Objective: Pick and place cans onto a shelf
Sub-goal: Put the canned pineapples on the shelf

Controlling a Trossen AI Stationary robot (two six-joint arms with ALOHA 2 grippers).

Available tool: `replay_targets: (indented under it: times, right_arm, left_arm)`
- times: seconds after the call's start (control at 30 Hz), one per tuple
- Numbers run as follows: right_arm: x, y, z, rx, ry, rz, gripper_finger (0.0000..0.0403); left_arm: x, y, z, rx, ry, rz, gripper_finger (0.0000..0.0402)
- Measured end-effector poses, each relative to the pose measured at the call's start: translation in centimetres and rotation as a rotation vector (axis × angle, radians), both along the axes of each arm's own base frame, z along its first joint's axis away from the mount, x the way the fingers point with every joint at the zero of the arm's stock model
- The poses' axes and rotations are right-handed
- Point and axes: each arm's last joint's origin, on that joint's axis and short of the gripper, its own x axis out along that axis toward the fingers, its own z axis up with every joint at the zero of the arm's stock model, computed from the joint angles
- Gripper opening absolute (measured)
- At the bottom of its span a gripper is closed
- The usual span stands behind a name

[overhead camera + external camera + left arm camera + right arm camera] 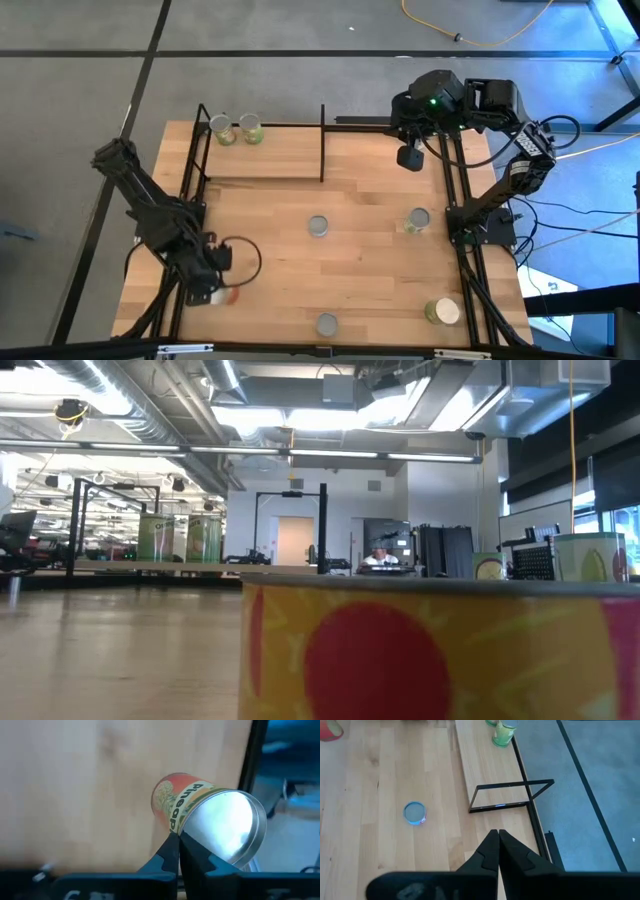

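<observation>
Left fingers [178, 851]: pressed together, tips above the pineapple can [207, 822] — part them before you grasp.
Right fingers [498, 851]: together, idle to the right of the shelf [490, 767] — two cans [236, 130] there.

The bench [370, 200] is pale blond wood with a plank grain. The shelf [262, 165] pairs thin black posts with a light wooden board; two cans with greenish-yellow sides [236, 130] stand on it. A pineapple can [200, 815] has an orange-red and yellow label and a bright silver end. The nearest can [440, 650] shows a red disc on a yellow sunburst. Another can [414, 813] has a blue rim and a pink side. Both arms' fingers [495, 852] are black.
</observation>
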Motion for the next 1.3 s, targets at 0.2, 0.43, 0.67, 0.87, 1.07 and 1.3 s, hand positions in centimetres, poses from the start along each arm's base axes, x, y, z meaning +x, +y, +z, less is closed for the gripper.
replay_targets:
  times: [0.2, 0.43, 0.67, 0.87, 1.07, 1.3]
  right_arm:
    - [0.1, 0.0, 0.1, -0.002, -0.009, 0.0, 0.0007]
    - [0.4, -0.1, 0.4, -0.013, -0.052, 0.0, 0.0007]
    - [0.5, -0.2, 0.5, -0.03, -0.07, -0.009, 0.0007]
    - [0.5, -0.2, 0.5, -0.05, -0.065, -0.027, 0.0007]
    - [0.5, -0.3, 0.5, -0.063, -0.061, -0.038, 0.0007]
    - [0.5, -0.3, 0.5, -0.064, -0.061, -0.037, 0.0007]
  left_arm:
    - [-0.1, 3.9, 5.0, 0.075, -0.114, 0.268, 0.0]
    - [-0.3, 8.4, 8.6, 0.243, -0.144, 0.606, 0.0]
    - [0.5, 12.5, 8.5, 0.32, -0.142, 0.765, 0.0]
    - [0.8, 16.4, 7.4, 0.42, -0.061, 0.863, 0.0]
    - [0.3, 20.0, 5.2, 0.479, 0.099, 0.916, 0.0]
    - [-0.8, 23.0, 3.0, 0.511, 0.23, 0.952, 0.0]
